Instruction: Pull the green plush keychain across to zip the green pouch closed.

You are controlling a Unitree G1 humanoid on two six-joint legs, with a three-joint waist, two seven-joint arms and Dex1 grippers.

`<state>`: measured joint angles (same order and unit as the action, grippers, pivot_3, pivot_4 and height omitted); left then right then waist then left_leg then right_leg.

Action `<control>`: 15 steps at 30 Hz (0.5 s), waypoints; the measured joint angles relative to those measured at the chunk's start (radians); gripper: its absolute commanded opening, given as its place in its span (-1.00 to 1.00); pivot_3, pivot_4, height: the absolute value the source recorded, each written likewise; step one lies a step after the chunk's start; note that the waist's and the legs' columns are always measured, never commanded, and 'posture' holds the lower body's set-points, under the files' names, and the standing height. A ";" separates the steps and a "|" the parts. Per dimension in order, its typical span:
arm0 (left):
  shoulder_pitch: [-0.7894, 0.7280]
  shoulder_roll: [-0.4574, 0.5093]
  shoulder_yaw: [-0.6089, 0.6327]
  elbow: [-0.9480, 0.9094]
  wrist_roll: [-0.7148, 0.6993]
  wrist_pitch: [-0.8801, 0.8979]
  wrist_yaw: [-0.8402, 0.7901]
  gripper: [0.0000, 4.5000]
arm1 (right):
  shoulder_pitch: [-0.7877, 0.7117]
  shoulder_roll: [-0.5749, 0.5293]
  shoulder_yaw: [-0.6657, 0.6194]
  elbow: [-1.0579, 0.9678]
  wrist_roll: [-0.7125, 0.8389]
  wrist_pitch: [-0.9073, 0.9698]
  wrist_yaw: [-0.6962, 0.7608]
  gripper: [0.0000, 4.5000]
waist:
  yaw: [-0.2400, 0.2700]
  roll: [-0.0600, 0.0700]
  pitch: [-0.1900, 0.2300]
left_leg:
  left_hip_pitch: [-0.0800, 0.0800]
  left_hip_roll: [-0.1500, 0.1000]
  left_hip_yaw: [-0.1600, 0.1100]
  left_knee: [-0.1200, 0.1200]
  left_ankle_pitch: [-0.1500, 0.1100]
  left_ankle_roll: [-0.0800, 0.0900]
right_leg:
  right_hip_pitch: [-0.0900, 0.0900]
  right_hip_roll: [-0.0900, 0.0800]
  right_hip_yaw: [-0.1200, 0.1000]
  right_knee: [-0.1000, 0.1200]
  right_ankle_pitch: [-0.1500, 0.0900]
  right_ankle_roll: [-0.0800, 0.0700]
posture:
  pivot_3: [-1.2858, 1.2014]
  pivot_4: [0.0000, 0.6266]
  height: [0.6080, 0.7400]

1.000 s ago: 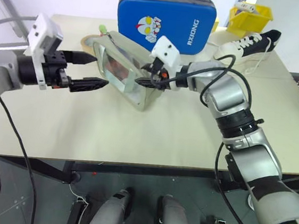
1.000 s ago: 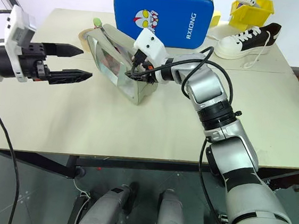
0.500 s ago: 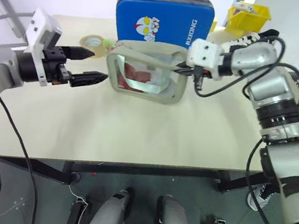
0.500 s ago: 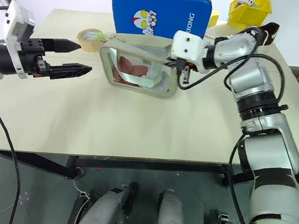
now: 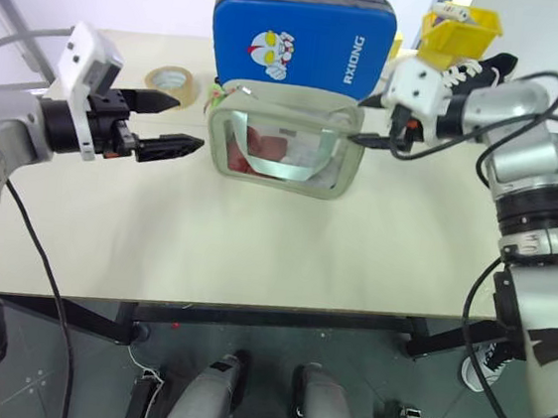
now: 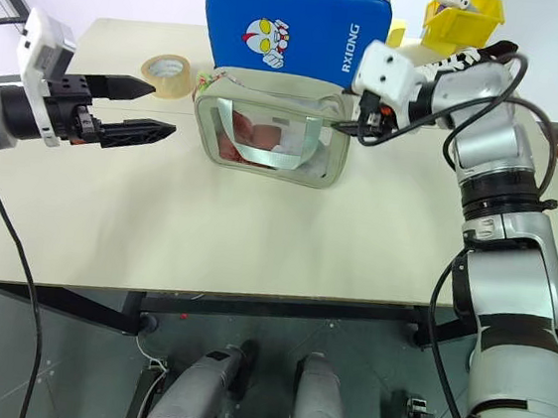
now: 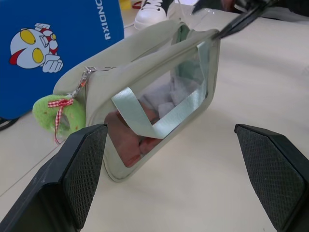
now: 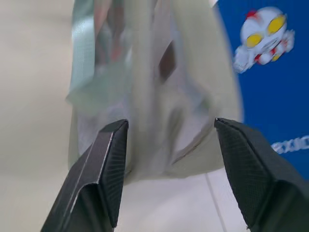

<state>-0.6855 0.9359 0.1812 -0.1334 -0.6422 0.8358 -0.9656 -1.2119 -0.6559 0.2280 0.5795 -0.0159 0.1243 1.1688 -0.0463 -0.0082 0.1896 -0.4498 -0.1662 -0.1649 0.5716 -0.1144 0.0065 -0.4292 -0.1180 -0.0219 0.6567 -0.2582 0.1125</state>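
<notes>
The green pouch (image 5: 283, 152) stands upright mid-table, its clear window facing me with red and white contents inside. The green plush keychain (image 7: 60, 114), tied with a red checked ribbon, hangs from the zipper pull at the pouch's top left corner. My left gripper (image 5: 185, 123) hovers open just left of that corner, apart from the pouch. At the pouch's right end is my right gripper (image 5: 366, 120), open, its fingers (image 8: 112, 166) spread on either side of that end and gripping nothing.
A blue hard case (image 5: 307, 34) with a cartoon face stands right behind the pouch. A tape roll (image 5: 173, 81) lies at the back left. A black and white sneaker (image 5: 481, 69) and a yellow bin (image 5: 464, 29) sit at the back right.
My right gripper swung the pouch's end to the right until the window faces me, then opened and let go. The left gripper stayed open in place.
</notes>
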 measured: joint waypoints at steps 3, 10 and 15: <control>0.005 0.002 0.001 0.000 0.000 0.000 -0.007 1.00 | -0.004 0.075 -0.012 -0.128 0.023 0.144 -0.033 0.37 | -0.002 0.000 0.000 | 0.002 0.001 0.002 -0.002 0.000 0.000 | 0.000 0.000 0.002 0.001 0.000 -0.001 | 0.03 -0.52 1.00; 0.006 0.003 0.001 0.009 0.001 -0.019 -0.014 1.00 | -0.009 0.281 0.045 -0.082 -0.015 0.171 -0.164 0.37 | 0.005 -0.001 0.000 | 0.006 0.001 0.006 -0.008 0.001 -0.002 | 0.000 0.001 0.007 -0.001 0.000 -0.001 | 0.03 -0.52 1.00; 0.035 0.003 0.011 -0.003 -0.001 -0.018 -0.007 1.00 | -0.025 0.310 0.061 0.087 -0.062 0.104 -0.222 0.37 | 0.001 -0.001 0.000 | 0.006 0.001 0.007 -0.009 0.002 -0.003 | 0.000 0.002 0.008 -0.002 0.001 -0.001 | 0.03 -0.52 1.00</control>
<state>-0.6506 0.9392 0.1923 -0.1365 -0.6431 0.8179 -0.9721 -1.2365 -0.3464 0.2890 0.6669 -0.0774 0.2284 0.9471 -0.0449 -0.0090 0.1891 -0.4433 -0.1652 -0.1577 0.5630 -0.1126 0.0040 -0.4294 -0.1157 -0.0140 0.6551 -0.2571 0.1112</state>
